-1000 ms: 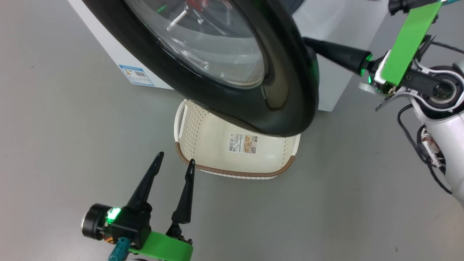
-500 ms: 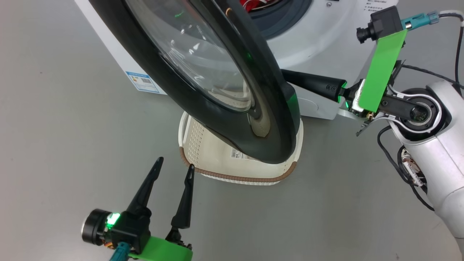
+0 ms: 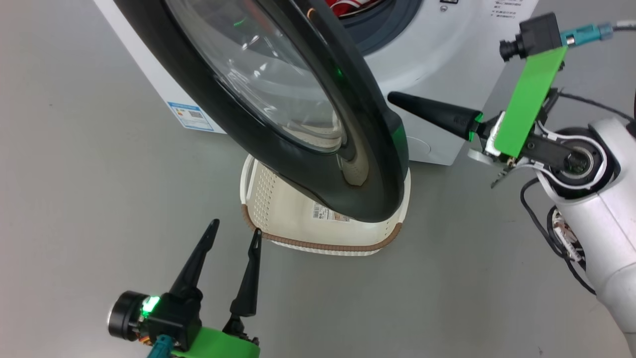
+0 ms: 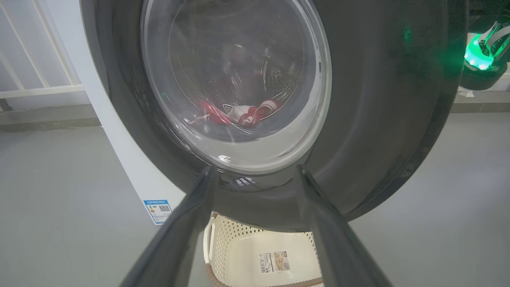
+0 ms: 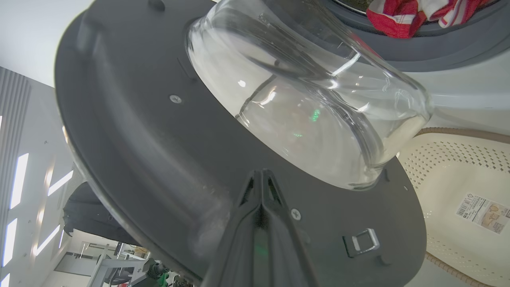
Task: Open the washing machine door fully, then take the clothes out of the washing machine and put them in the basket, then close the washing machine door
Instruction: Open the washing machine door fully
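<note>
The washing machine (image 3: 447, 59) stands at the top, its door (image 3: 318, 164) swung partway out and hanging over the basket (image 3: 298, 219). Red and white clothes (image 3: 350, 6) lie in the drum, seen through the glass (image 4: 239, 113) and over the grey ring (image 5: 398, 18). My right gripper (image 3: 393, 97) is shut with nothing in it; its tip points at the door's inner side, close to the rim. In the right wrist view it (image 5: 261, 173) aims at the door's dark inner face (image 5: 139, 131). My left gripper (image 3: 236, 228) stands open and empty, left of the basket and facing the door (image 4: 378, 119).
A blue label (image 3: 191, 114) marks the machine's lower corner. Grey floor (image 3: 74, 174) spreads to the left and front. My white right forearm (image 3: 596, 214) with loose cables is on the right. The door's latch (image 5: 360, 241) sits near its edge. A white railing (image 4: 40, 87) is behind.
The door has swung further out to the left, uncovering the drum opening. My right gripper's tip is still close to the rim. The left gripper has barely moved.
</note>
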Controlling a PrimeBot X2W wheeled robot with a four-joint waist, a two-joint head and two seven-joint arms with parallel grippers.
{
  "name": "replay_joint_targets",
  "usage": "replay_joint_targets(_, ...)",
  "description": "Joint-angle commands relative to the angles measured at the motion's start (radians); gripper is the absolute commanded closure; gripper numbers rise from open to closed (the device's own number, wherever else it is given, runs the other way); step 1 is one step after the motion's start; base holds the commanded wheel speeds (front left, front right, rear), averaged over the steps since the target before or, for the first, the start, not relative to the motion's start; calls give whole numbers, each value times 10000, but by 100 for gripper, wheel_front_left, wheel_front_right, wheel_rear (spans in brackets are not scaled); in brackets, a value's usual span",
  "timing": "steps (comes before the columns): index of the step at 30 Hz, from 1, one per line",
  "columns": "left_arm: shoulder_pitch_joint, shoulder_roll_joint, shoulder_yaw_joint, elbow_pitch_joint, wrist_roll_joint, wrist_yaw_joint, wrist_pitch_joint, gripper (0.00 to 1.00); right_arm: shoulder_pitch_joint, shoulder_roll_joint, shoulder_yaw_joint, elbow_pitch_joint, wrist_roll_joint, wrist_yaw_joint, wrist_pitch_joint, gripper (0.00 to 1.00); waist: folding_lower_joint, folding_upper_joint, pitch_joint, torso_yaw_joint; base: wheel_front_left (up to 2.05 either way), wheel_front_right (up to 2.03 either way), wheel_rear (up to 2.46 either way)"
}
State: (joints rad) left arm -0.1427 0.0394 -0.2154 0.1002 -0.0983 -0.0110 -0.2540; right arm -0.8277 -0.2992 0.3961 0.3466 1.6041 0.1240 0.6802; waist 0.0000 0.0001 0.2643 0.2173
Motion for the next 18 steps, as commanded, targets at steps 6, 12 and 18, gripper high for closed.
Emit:
replay_joint_targets(6,-47,108,590,-185,-31,-149,-78,0,846,-191,-272,-128,-375,67,-639,50,0,-1,-78,-215,0,0,0)
replay_joint_targets(12,42,108,880,-151,-65,-209,-78,0,1761,-480,-435,-135,-467,67,-1085,0,0,-1,-252,-442,0,0,0)
replay_joint_targets(18,256,108,1182,-106,-46,-302,-78,0,2945,-644,-663,-134,-384,67,-1589,0,0,-1,-501,-719,0,0,0)
